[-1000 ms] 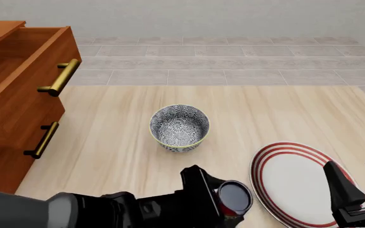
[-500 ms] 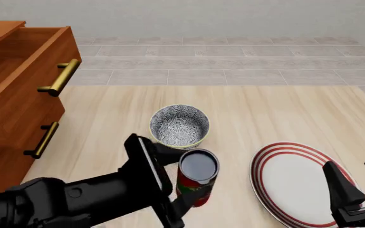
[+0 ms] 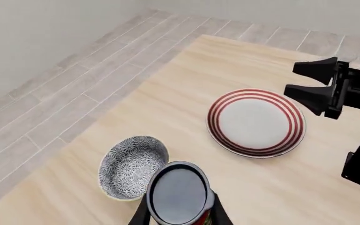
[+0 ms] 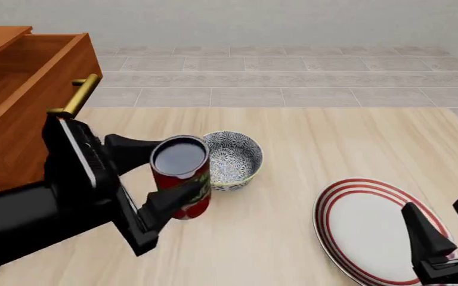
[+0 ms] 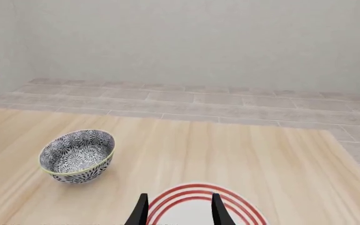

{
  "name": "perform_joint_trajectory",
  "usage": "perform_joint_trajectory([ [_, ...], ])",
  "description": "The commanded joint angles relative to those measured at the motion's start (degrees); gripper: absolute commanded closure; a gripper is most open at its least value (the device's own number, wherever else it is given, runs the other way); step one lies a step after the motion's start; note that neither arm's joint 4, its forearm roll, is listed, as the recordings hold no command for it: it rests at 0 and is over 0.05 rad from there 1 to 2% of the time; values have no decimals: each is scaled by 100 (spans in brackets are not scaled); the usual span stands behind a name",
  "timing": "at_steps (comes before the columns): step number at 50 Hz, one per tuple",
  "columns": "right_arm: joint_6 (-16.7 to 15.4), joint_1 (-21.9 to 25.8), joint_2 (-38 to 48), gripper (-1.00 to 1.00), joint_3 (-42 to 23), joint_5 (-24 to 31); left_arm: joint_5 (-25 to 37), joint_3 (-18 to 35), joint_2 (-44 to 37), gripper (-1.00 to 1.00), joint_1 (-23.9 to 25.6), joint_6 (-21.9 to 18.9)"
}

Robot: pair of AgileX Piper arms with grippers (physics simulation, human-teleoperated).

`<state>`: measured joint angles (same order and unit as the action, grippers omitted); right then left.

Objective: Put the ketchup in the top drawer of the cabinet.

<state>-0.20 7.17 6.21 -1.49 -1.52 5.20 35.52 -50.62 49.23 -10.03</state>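
My left gripper (image 4: 178,176) is shut on the ketchup (image 4: 182,182), a can with a dark round top and a red label. It holds the can upright in the air just left of the bowl. The can also shows in the left wrist view (image 3: 178,194), above the table. The cabinet (image 4: 6,155) stands at the far left. Its top drawer (image 4: 24,77) is pulled open, with its brass handle (image 4: 76,95) up and to the left of the can. My right gripper (image 4: 449,231) is open and empty over the plate's right edge.
A blue-patterned bowl (image 4: 234,158) sits mid-table, right beside the held can. A white plate with red rings (image 4: 364,229) lies at the front right. My left arm hides the cabinet's lower drawer front. The bowl (image 5: 77,155) and plate (image 5: 196,204) also show in the right wrist view.
My left gripper has lifted the ketchup from the table's front edge and carried it up and to the left, toward the cabinet. The right arm has barely moved.
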Motion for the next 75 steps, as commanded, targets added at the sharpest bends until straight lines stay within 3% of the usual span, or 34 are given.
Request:
perform_joint_trajectory([
  [1,12,27,140,-100,52,-141,997,575,859,100,-505,-89],
  [10,24,79,231,-100,82,-205,1600,1074,1009,100,-915,70],
  [16,22,72,371,-100,115,-341,1932,1323,1204,100,-1466,-264],
  [18,25,85,375,-100,111,-343,2229,1636,1054,100,-1572,162],
  [29,36,95,324,-100,82,-259,2717,2183,968,100,-2223,147],
  [39,54,129,404,-100,83,-309,2853,2425,746,100,-2642,-86],
  [43,68,140,550,-100,110,-471,2846,2550,630,100,-2830,-371],
  [47,67,174,552,-100,130,-492,3008,2920,397,100,-3107,-168],
  [50,76,164,459,-100,103,-368,3039,3112,394,100,-3080,-293],
  [52,76,157,514,-100,132,-452,2906,3053,412,100,-3323,-657],
  [54,76,164,566,-100,135,-506,3055,3298,77,100,-3529,-165],
  [57,75,155,582,-100,127,-513,2954,3249,80,100,-3595,-358],
  [66,78,142,640,-100,131,-547,2957,3514,-156,100,-3990,-276],
  [75,78,138,650,-100,126,-546,2850,3379,-95,100,-4112,-445],
])
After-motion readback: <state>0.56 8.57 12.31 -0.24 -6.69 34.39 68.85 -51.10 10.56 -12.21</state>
